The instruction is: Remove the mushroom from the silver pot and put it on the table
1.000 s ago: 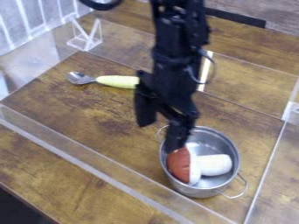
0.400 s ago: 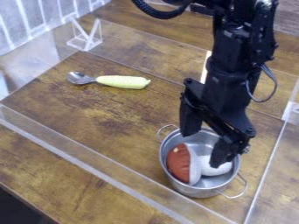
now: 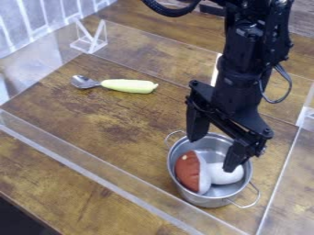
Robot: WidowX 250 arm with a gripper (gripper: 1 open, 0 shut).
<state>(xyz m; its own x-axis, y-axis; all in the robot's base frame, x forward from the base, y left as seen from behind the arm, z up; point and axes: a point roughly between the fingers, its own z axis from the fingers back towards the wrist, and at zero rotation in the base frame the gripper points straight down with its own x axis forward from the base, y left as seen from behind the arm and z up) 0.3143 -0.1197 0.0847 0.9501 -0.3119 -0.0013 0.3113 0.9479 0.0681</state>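
Having shifted to the right, the gripper [image 3: 229, 139] hangs with jaws spread wide, empty, the mushroom [image 3: 203, 171] just below them, ungrasped in the silver pot [image 3: 243, 195].

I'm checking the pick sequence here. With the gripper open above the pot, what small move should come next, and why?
Probably a small shift left to line up the jaws with the mushroom, before going down. The gripper is open, pointing down over the silver pot, and holds nothing. The mushroom lies on its side inside, reddish cap to the left, white stem to the right. One finger already seems to be over the stem, so a sideways shift looks needed first.
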